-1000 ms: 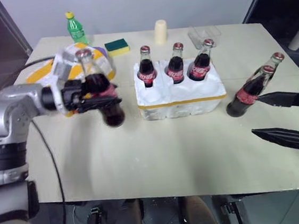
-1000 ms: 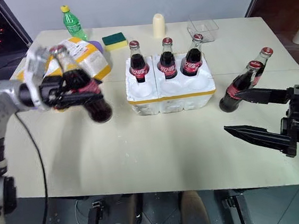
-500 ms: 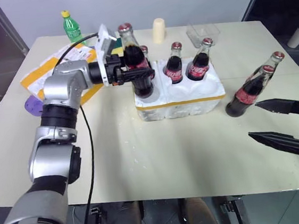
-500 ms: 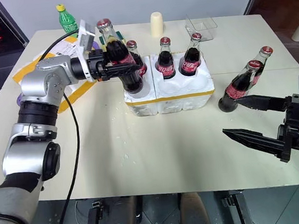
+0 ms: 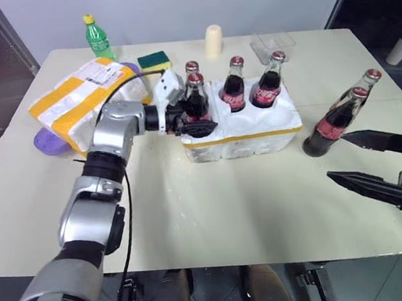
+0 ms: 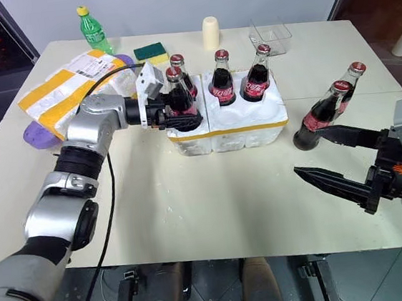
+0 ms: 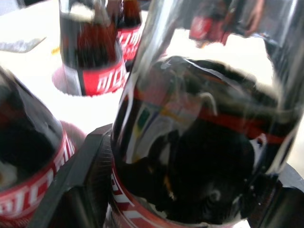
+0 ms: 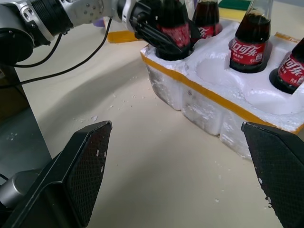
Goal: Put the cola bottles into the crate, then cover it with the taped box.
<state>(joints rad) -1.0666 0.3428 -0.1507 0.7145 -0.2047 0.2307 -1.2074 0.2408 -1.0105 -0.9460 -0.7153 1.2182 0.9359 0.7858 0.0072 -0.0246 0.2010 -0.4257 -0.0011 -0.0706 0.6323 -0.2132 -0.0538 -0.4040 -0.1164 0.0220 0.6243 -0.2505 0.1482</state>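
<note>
Your left tool (image 5: 196,119) pinches a cola bottle (image 5: 196,101) in the crate (image 5: 245,128) well at 9 o'clock; release it fully, withdraw sideways. Right tool (image 6: 338,159) is spread.

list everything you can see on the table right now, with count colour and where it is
cola bottles: six, dark with red labels and caps; four in the crate, one of them between the left gripper's fingers, two standing on the table right of the crate
crate: one, white foam with yellow band, table centre
taped box: one, white with yellow tape, left of the crate
green bottle: one, yellow cap, far left
sponge: one, green and yellow, behind the crate
cream cylinder: one, far edge
clear tub: one, far edge
purple thing: one, under the taped box
left gripper: around the front-left bottle
right gripper: open, right side
</note>
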